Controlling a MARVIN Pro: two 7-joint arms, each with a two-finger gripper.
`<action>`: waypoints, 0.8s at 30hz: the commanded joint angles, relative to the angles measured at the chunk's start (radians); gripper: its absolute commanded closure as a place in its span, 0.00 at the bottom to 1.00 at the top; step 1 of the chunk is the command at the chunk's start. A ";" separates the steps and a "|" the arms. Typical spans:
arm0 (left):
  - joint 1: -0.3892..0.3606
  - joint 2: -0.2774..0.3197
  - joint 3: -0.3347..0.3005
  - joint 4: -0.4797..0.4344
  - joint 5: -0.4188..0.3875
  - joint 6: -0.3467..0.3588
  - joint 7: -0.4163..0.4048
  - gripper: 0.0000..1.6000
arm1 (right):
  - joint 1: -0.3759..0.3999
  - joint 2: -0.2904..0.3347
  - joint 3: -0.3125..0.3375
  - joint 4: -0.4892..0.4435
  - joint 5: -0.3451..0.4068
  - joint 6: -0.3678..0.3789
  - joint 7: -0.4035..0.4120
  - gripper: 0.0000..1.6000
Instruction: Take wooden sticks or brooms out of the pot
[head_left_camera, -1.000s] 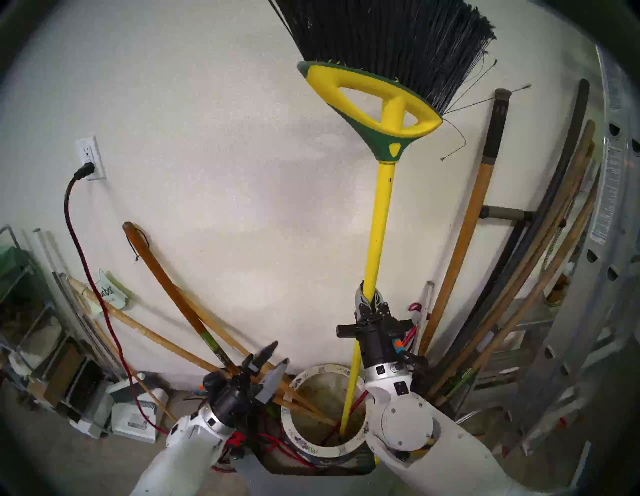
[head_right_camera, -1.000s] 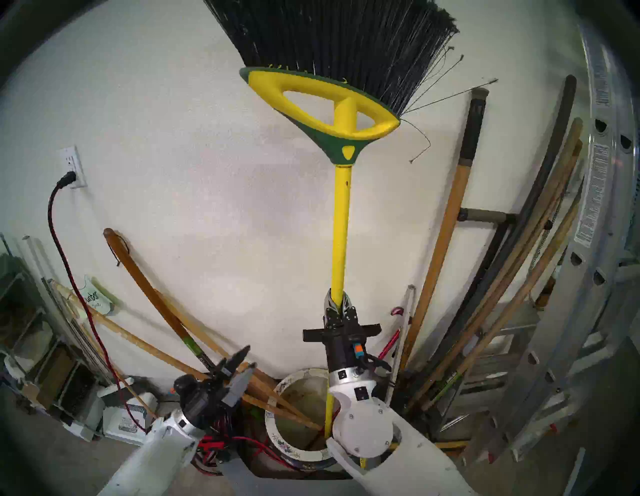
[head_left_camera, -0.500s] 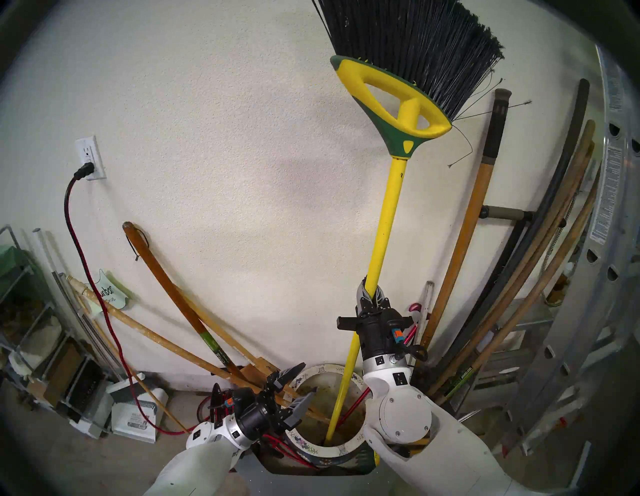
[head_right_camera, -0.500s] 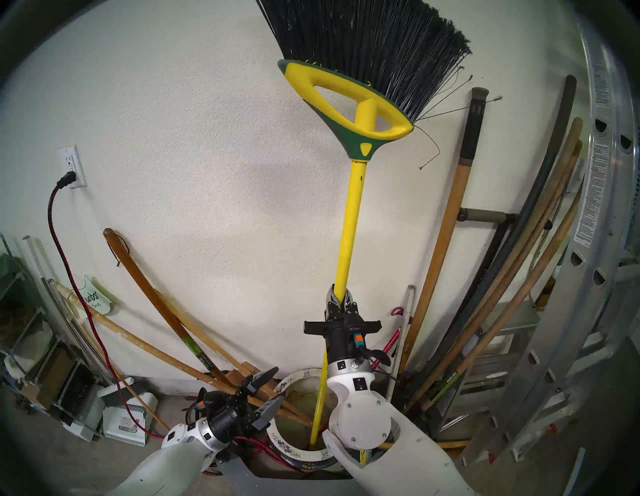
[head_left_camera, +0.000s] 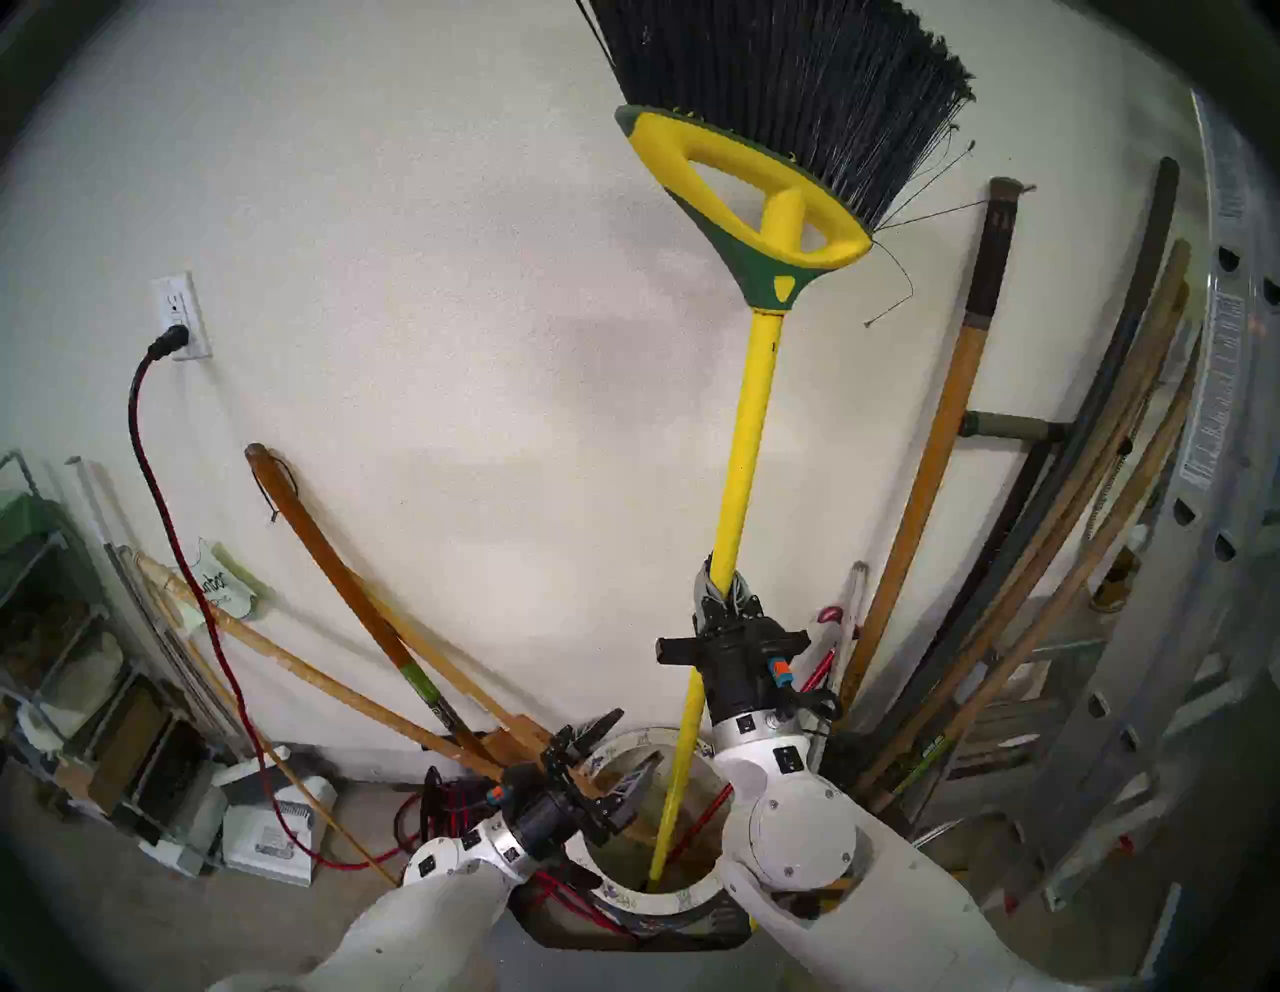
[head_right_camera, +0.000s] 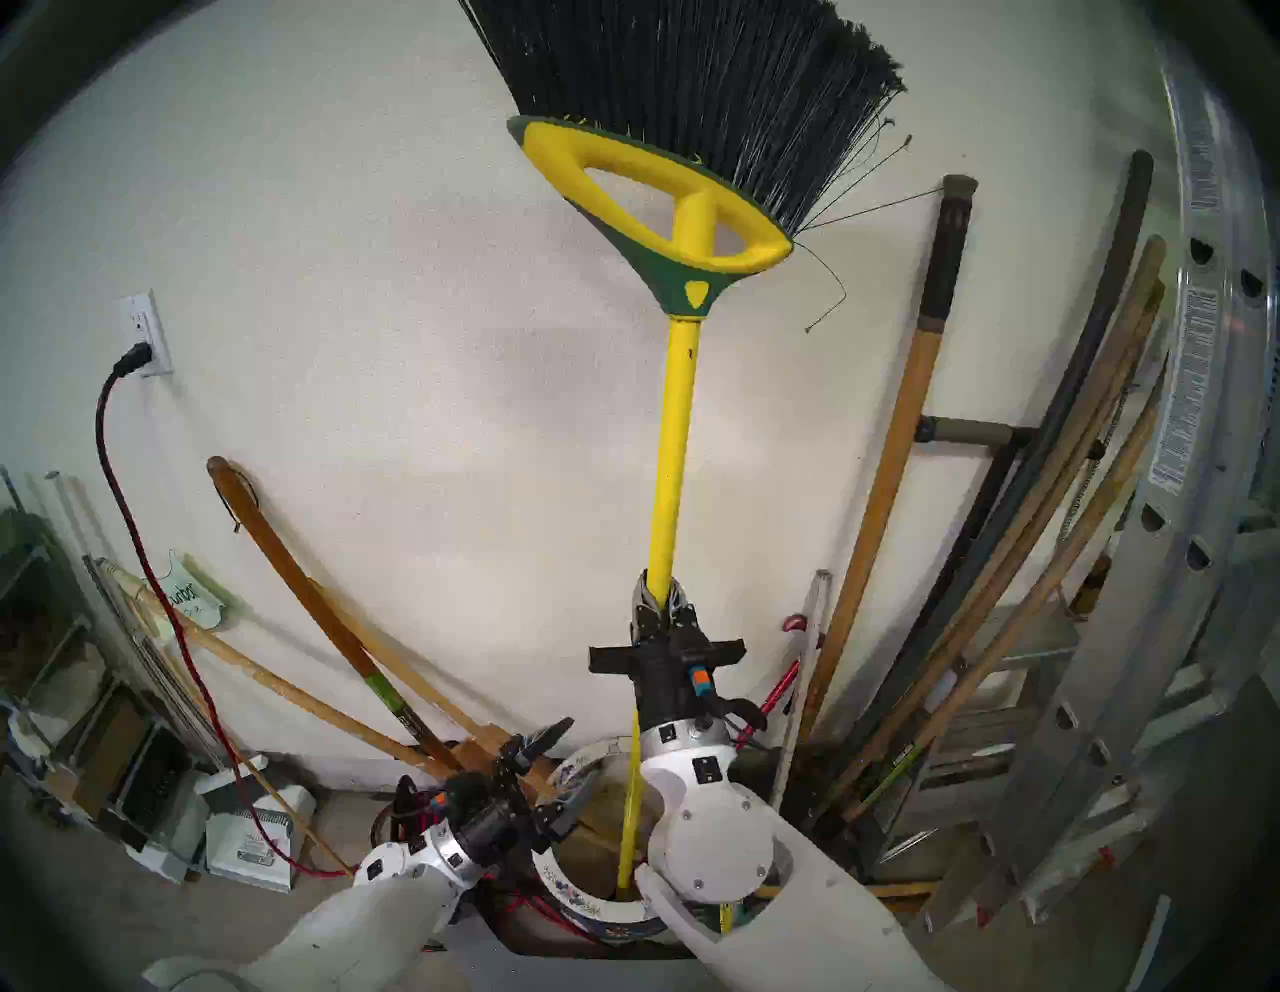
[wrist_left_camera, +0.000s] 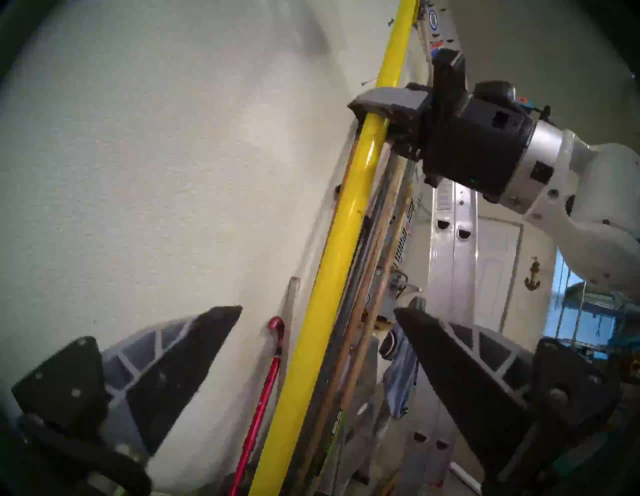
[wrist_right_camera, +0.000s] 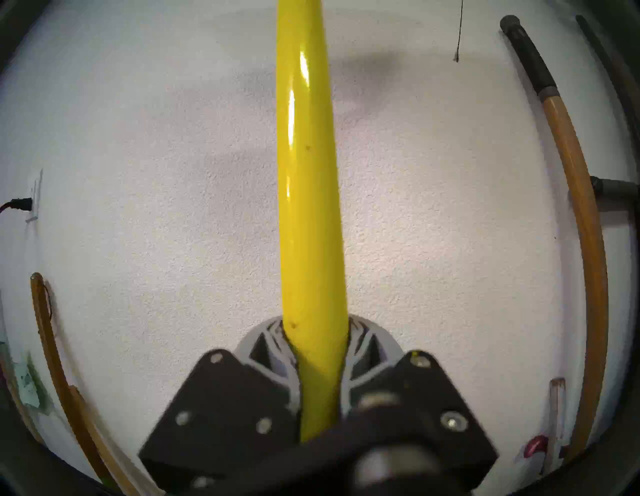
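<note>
Yellow pole at closest range: clamped between the 2 fingers of the right claw (wrist_right_camera: 317, 360), gripped about midway up the broom (head_left_camera: 744, 443). Lower and to the left, left claw (head_left_camera: 627, 751) spread wide and empty over the pot (head_left_camera: 658, 900), pole still just beyond its fingertips, not yet between them. Bottom tip of the pole still down inside the pot's white flowered rim, beside a thin red cane (head_left_camera: 699, 817) and 2 or 3 wooden sticks (head_left_camera: 346, 693) leaning out to the left. Farther up, green-and-yellow head and black bristles near the wall. Probably light and stiff but top-heavy, glossy and so likely slippery; best taken low on the bare pole, below the right claw, to stop it swinging.
</note>
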 joint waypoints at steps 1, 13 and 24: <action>-0.037 0.004 0.080 0.019 0.029 -0.024 -0.102 0.00 | 0.039 -0.024 0.009 -0.039 0.004 -0.002 0.002 1.00; -0.135 -0.015 0.178 0.102 0.051 -0.056 -0.062 0.00 | 0.034 -0.032 0.024 -0.066 0.025 0.007 0.007 1.00; -0.204 -0.046 0.219 0.225 0.047 -0.122 -0.020 0.00 | 0.007 -0.028 0.009 -0.108 0.041 0.032 0.011 1.00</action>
